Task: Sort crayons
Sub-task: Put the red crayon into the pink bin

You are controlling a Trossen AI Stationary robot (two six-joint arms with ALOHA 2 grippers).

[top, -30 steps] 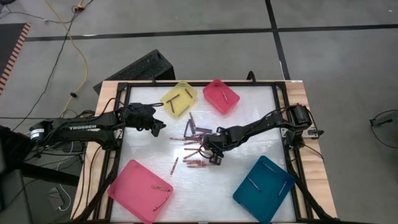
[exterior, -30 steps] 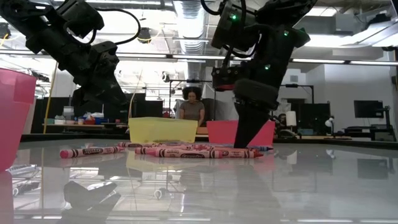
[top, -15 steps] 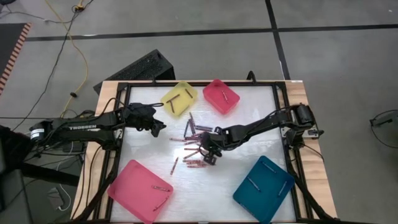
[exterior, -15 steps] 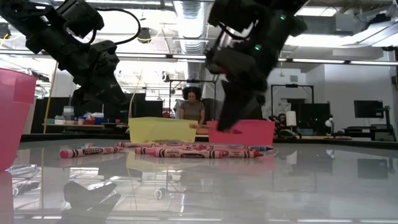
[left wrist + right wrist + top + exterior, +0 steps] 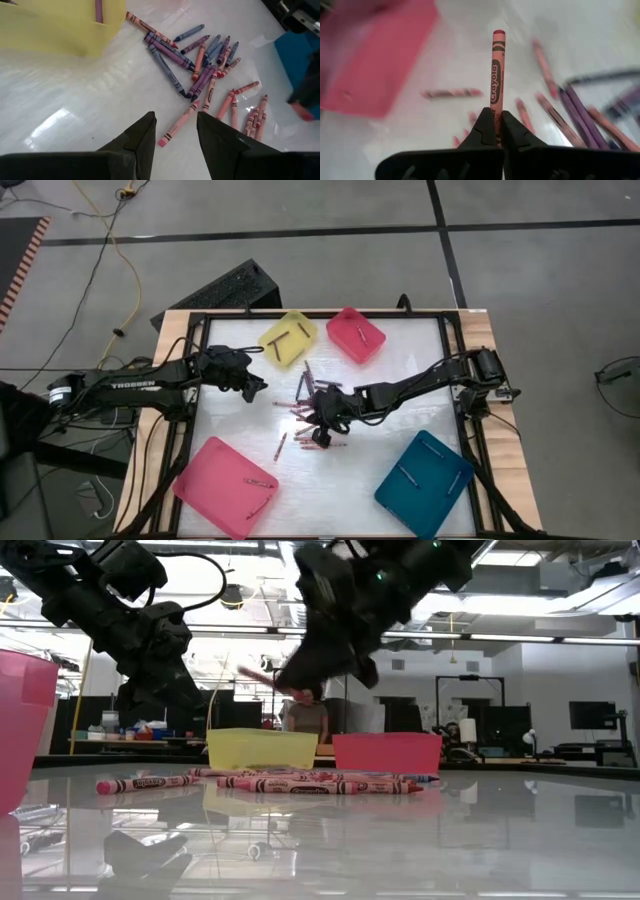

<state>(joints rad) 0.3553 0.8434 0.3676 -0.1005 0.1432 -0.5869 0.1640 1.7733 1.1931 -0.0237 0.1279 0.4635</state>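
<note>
The right gripper [image 5: 495,131] has its fingers [image 5: 482,131] clenched on 1 red crayon [image 5: 496,75], which sticks straight out past the fingertips. In the low view this crayon [image 5: 262,675] is in the air, clearly above the table, while 1 second ago the same gripper stood down among the pile with its tip at the surface. In the high view the gripper [image 5: 322,425] has also moved from the right edge of the pile toward its left side, in the direction of the large pink tray [image 5: 205,470]. So the pick is done and the carrying has begun; I judge that the red crayon is meant for a pink tray, and the large one shows ahead in the right wrist view.

The left gripper [image 5: 175,132] has not moved in this second. Its fingers [image 5: 142,137] are apart and hold nothing, and it hovers near the yellow tray [image 5: 283,346], looking down at the loose crayons [image 5: 210,75].

Most crayons [image 5: 305,395] still lie in the middle of the white table [image 5: 400,350]. The yellow tray, the small pink tray [image 5: 368,346] and the teal tray [image 5: 440,498] each hold only 1 to 3, so the sorting is at an early stage.
</note>
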